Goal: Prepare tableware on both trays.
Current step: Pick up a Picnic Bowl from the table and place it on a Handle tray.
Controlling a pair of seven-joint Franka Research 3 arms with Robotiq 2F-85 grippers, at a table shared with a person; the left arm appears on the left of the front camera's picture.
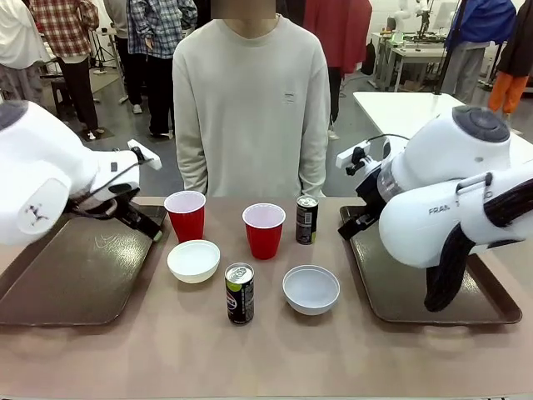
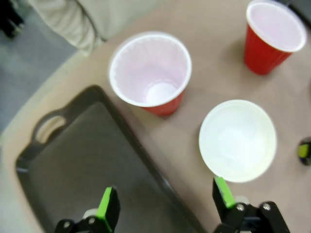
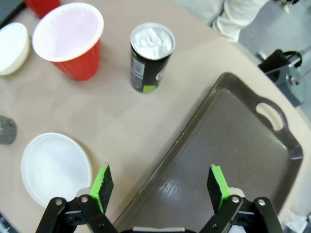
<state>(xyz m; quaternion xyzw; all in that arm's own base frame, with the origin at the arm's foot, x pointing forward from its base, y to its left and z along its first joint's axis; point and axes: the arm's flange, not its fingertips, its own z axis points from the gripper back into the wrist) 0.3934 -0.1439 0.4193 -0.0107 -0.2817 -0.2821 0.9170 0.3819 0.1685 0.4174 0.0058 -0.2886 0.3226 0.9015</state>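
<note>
Progress check. Nothing is found on either tray: the left tray (image 1: 58,283) and the right tray (image 1: 391,287) are both bare, so placement is judged not yet begun.

All six pieces are seen on the table (image 1: 266,358) between the trays. The left red cup (image 1: 185,215) is stood upright just beside the left tray's inner rim, with the left bowl (image 1: 193,261), small and white, in front of it. The right red cup (image 1: 264,230) is set near the middle, and the far can (image 1: 306,219) is just beside it toward the right tray. The near can (image 1: 240,293) and the right bowl (image 1: 311,288) are set nearest the robot, side by side but apart.

The left gripper (image 2: 164,191) is held with jaws spread wide and nothing between them, above the left tray's inner rim, one green pad close to the left bowl's edge. The right gripper (image 3: 160,177) is likewise spread and empty, straddling the right tray's inner rim — one pad over the tray, the other over the table by the right bowl.

A person (image 1: 250,108) is stood at the far side of the table.

Remaining, as judged: one cup, one bowl and one can are to be moved onto each tray — six transfers in all.
</note>
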